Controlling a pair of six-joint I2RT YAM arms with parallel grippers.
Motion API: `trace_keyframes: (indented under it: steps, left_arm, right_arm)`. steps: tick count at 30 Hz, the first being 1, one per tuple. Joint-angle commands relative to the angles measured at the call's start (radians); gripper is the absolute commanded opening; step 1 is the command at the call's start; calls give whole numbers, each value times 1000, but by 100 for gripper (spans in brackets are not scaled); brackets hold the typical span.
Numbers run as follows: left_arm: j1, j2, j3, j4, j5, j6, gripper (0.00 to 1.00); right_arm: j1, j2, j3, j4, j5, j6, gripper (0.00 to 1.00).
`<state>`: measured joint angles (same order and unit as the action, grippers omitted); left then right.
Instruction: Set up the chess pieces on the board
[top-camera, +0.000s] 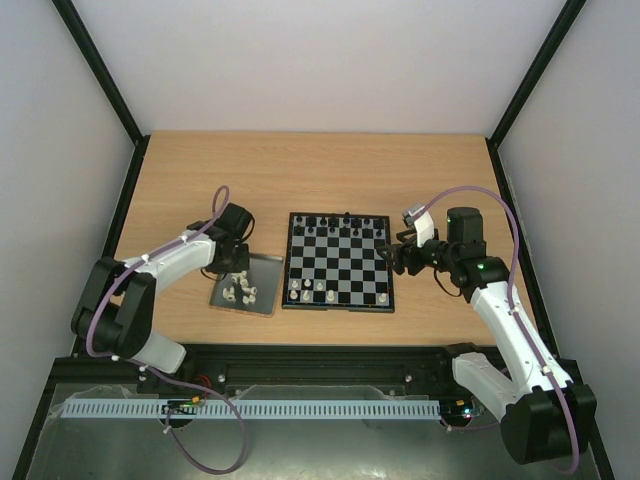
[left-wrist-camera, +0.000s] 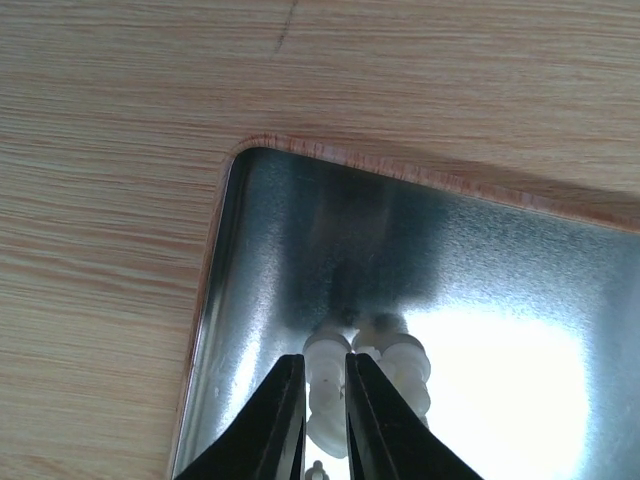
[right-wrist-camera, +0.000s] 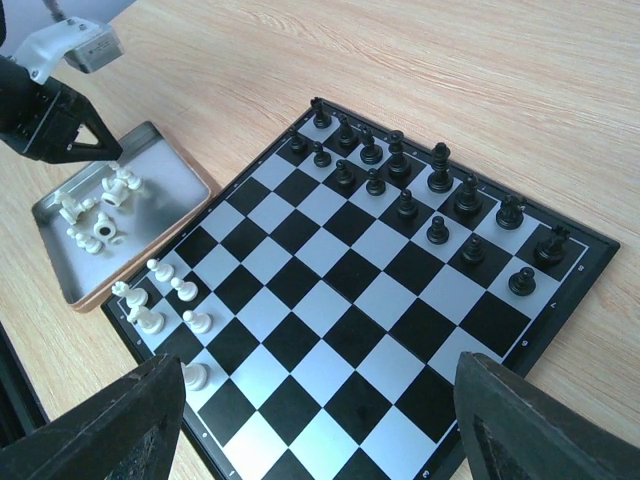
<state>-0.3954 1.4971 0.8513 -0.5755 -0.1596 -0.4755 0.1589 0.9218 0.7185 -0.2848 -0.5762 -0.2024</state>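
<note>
The left gripper (top-camera: 238, 272) reaches down into the metal tray (left-wrist-camera: 255, 250) that lies on the bench (top-camera: 200, 180) just left of the board (top-camera: 338, 262). Its fingers (left-wrist-camera: 275, 420) are pressed close together, just above white pieces that lie touching one another. More loose white chess pieces (right-wrist-camera: 100, 215) lie scattered in the same tray. Several white pieces (right-wrist-camera: 160, 300) stand on the board's near-left squares, and the black pieces (right-wrist-camera: 400, 170) fill the two far rows. The right gripper (top-camera: 395, 255) hangs over the board's right edge, its fingers (right-wrist-camera: 110, 430) spread wide with nothing between them.
</note>
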Motion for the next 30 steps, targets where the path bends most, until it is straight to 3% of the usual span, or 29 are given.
trace_keyframes:
  steps: [1, 16, 20, 30]
  left_arm:
    - [14, 34, -13, 11, 15, 19, 12]
    - [27, 72, -34, 30, 36, 24, 12]
    - [28, 75, -27, 27, 37, 30, 7]
    - [26, -25, 50, -32, 7, 37, 3]
  right_arm:
    - [-2, -10, -11, -22, -27, -17, 75]
    - [-2, -10, -12, -25, -31, -20, 75]
    - [-2, -12, -11, -27, -31, -21, 75]
    - [-3, -10, -11, -26, -32, -22, 75]
